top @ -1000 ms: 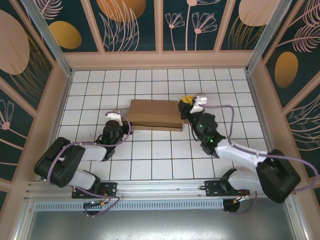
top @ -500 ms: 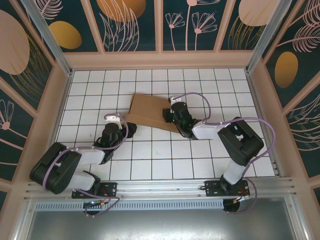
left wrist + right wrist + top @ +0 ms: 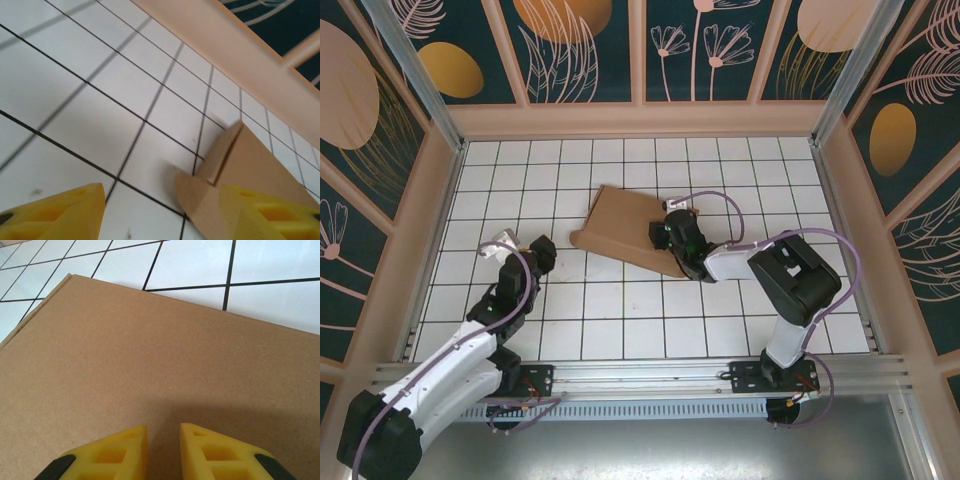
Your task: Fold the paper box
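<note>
Plain brown flat cardboard box (image 3: 625, 225) lies mid-counter (image 3: 620, 320), long axis far-left to near-right. My R fingers (image 3: 667, 232) rest over its right end, barely parted, holding nothing. L fingers (image 3: 542, 250) are wide apart & empty, w/ the box's left corner just to their right.

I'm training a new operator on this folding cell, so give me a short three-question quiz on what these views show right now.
1. True or false: the left hand is gripping the paper box.
2. The right hand is positioned over: A) bare tiles B) the box's flat top panel C) the side wall.
3. What surface does the box lie on?

Key: 1 false, it is open with nothing between its fingers, beside the box's corner. 2 B. 3 the white tiled table.
</note>
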